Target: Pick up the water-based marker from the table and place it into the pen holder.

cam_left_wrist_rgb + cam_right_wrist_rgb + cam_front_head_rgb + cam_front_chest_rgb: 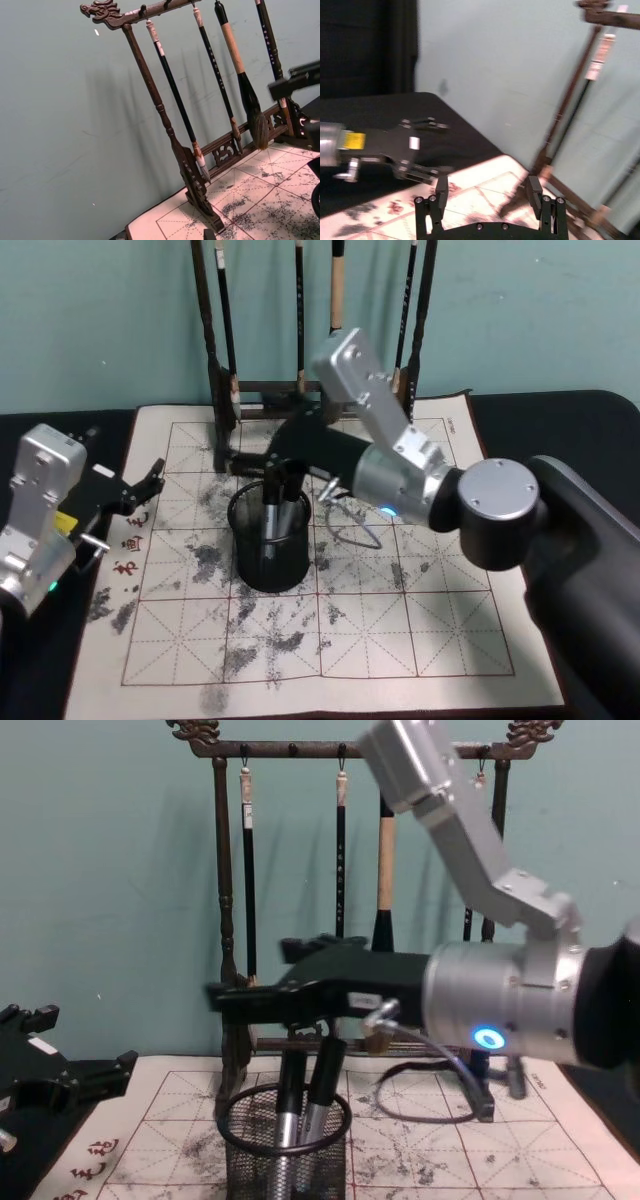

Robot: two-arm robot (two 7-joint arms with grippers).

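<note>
With the right gripper (308,1065) hovering over the pen holder (270,540) mid-mat, fingers spread and empty, and two markers (320,1120) upright inside, best to lift straight up clear of the rim, leaving the open left gripper (150,480) parked far left.

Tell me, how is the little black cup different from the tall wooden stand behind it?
The pen holder is a short, round, black wire-mesh cup; the brush rack is a tall, dark wooden frame with carved ends. The pen holder keeps its pens standing inside, while the brush rack's brushes hang from its top bar. The pen holder sits mid-mat; the brush rack stands at the back, against the wall. Both hold writing tools.
</note>
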